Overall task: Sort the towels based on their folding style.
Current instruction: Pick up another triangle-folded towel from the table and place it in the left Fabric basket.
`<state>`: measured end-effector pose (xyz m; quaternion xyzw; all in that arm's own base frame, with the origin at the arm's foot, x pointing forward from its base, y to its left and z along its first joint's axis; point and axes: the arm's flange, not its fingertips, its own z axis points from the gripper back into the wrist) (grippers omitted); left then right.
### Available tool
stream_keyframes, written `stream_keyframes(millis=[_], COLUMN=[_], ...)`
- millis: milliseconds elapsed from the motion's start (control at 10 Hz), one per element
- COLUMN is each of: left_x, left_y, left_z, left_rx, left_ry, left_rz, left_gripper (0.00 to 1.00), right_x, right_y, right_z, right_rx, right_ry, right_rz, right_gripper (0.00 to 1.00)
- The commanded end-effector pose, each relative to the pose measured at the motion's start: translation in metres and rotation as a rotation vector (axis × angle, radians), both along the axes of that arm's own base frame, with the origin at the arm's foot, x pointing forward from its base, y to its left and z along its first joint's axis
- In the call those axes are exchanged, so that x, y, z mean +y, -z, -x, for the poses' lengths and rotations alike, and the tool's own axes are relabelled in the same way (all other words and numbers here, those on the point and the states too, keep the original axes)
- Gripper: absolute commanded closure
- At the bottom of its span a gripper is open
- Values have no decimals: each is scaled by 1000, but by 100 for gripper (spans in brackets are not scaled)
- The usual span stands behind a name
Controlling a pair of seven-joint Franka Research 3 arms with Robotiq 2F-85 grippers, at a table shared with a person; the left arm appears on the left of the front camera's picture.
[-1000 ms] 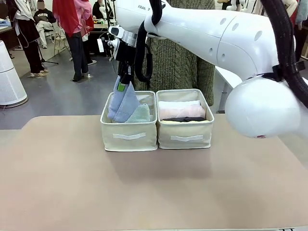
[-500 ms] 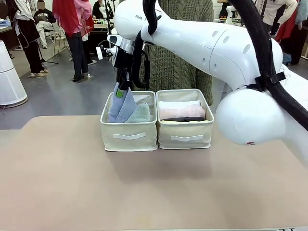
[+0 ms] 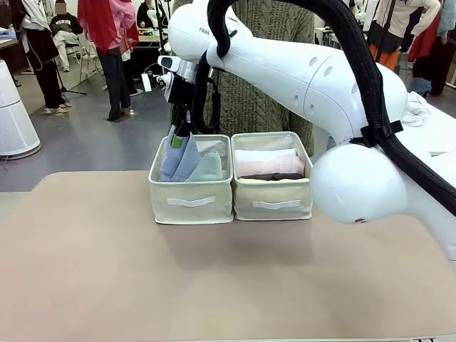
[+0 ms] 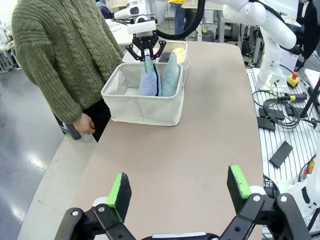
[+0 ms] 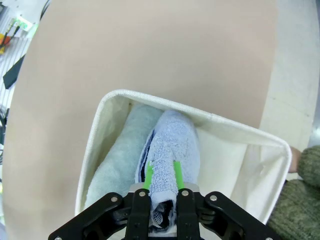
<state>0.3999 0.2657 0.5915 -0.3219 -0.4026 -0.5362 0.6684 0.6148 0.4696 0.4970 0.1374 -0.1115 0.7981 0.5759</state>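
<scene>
Front view: my right gripper (image 3: 179,134) pinches the top of the periwinkle blue cone towel (image 3: 177,157), which stands in the left bin (image 3: 191,201) against the pale teal cone towel (image 3: 208,168). The right bin (image 3: 274,200) holds rolled towels.

Left wrist view: my left gripper (image 4: 177,187) hovers over the bench (image 4: 200,135), jaws spread, holding nothing.

Right wrist view: jaws pressed on the blue towel's tip.

Glossy white arm (image 3: 299,64) with rounded joints and small dark screw holes; thick black ribbed cable (image 3: 370,64) strapped alongside; black end effector (image 5: 162,187) with green pads (image 4: 119,189).
</scene>
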Motion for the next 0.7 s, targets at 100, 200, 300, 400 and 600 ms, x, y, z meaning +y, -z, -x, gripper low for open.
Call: stream_keyframes(millis=[100, 200, 300, 400, 600], left_x=[-1, -1, -1, -1, -1], left_y=[-2, -2, -2, -2, -2], left_z=[2, 2, 2, 2, 2], left_rx=[10, 10, 10, 10, 10], left_ry=[-14, -14, -14, -14, -14], left_rz=[11, 11, 11, 11, 11], left_gripper=[0, 0, 0, 0, 0], right_x=[25, 23, 22, 21, 21], right_y=[-36, -53, -59, -57, -48], right_z=[-20, -9, -2, -4, -9], right_rx=[-48, -83, -94, -81, -51], right_ry=[-13, -21, -23, -20, -26], right_rz=[-12, 2, 13, 13, 12], right_gripper=[85, 85, 85, 85, 85])
